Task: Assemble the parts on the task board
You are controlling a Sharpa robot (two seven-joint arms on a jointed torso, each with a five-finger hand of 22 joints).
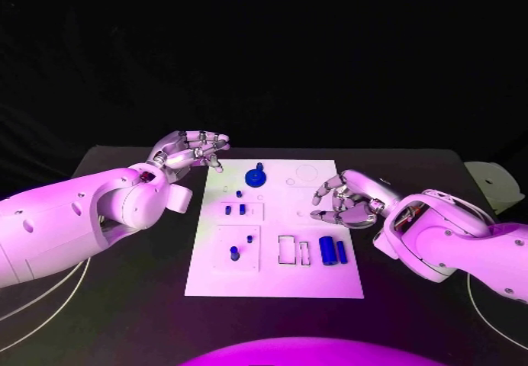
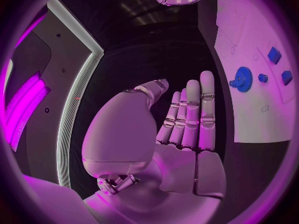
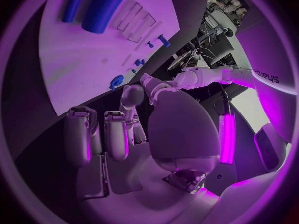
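Observation:
The white task board (image 1: pixel 275 271) lies mid-table. A blue gear (image 1: pixel 255 178) stands near its far edge, two small blue blocks (image 1: pixel 234 208) sit below it, and two blue pegs (image 1: pixel 234 254) stand in the near-left panel. Two blue cylinders (image 1: pixel 333 249) lie side by side at the near right. My left hand (image 1: pixel 193 149) hovers by the board's far left corner, fingers partly open and holding nothing (image 2: pixel 187 119); the gear (image 2: pixel 243 78) is just ahead of it. My right hand (image 1: pixel 343 200) hangs over the board's right edge, fingers loosely bent around nothing (image 3: pixel 106 134).
Empty rectangular slots (image 1: pixel 291 250) lie just left of the cylinders. Black table (image 1: pixel 121 305) surrounds the board on all sides. A pale object (image 1: pixel 492 183) sits at the table's right edge. Cables (image 1: pixel 33 313) trail near both front corners.

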